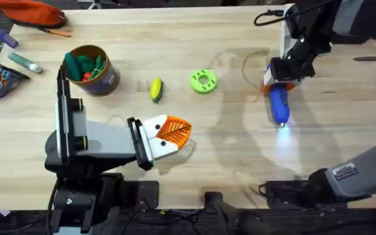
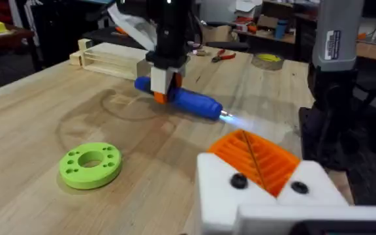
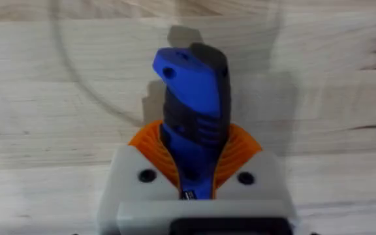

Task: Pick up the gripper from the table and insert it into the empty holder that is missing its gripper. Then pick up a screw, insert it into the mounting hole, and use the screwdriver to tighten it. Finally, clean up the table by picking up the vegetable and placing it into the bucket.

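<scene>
The right hand [image 1: 281, 83] is closed on the blue screwdriver [image 1: 279, 104], its 2 orange pads [image 3: 240, 147] clamped against the tool's dark grip section. The screwdriver lies low over the tabletop [image 1: 227, 140] at the right side, its tip lit and casting a pale glow on the wood; whether the bit touches the surface cannot be determined. The left hand [image 1: 175, 132] is held still above the front centre of the tabletop with its orange ribbed fingers [image 2: 256, 156] drawn together and nothing between them. The yellow vegetable [image 1: 156, 89] with green ends lies on the tabletop between the brown bucket [image 1: 91, 70] and the green disc [image 1: 203, 81], apart from both. The bucket stands at the left and contains green and orange toy vegetables [image 1: 85, 66]. In the left wrist view the green disc sits flat on the wood, well apart from the screwdriver beyond it.
</scene>
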`<state>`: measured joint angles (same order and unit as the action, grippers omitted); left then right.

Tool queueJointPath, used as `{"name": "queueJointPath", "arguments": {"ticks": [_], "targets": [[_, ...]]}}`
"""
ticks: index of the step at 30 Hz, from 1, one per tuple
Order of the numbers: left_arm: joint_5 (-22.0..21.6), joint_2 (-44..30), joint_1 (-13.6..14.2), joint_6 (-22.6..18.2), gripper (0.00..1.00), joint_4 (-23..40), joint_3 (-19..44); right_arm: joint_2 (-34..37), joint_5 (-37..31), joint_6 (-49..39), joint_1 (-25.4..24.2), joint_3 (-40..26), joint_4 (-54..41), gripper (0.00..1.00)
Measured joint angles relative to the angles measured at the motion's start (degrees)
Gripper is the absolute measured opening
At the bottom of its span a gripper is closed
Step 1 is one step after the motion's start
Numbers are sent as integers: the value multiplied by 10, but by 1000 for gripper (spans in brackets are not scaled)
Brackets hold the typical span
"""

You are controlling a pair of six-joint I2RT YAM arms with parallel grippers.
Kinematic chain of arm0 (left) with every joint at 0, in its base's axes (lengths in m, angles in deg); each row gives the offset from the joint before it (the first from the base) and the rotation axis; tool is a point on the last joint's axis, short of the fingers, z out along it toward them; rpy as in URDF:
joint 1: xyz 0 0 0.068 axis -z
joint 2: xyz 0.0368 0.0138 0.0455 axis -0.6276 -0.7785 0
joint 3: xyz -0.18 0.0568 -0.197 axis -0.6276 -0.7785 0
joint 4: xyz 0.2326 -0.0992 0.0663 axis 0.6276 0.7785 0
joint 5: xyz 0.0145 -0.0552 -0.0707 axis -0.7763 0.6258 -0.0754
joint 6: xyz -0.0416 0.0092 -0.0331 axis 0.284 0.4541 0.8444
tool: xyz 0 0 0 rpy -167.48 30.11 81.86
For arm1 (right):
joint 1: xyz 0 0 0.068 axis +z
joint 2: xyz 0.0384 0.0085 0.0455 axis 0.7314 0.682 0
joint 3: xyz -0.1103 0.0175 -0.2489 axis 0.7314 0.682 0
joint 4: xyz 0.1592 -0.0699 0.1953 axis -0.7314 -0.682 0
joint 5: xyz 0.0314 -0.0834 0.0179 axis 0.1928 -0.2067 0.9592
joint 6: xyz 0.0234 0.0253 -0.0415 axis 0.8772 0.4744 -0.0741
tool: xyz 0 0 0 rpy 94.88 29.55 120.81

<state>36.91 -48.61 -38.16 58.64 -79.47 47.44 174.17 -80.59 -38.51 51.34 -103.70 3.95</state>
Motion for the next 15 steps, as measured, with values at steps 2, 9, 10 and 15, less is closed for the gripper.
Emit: {"name": "queueJointPath", "arguments": {"ticks": [2,9,10,15], "targets": [[0,0,0,0,12,0,0,-12,0,0,0,-2,2,184],[0,0,0,0,12,0,0,-127,0,0,4,-3,1,179],[0,0,0,0,12,0,0,-146,0,0,7,-3,1,179],[0,0,0,0,12,0,0,-239,0,0,26,-3,2,175]]}}
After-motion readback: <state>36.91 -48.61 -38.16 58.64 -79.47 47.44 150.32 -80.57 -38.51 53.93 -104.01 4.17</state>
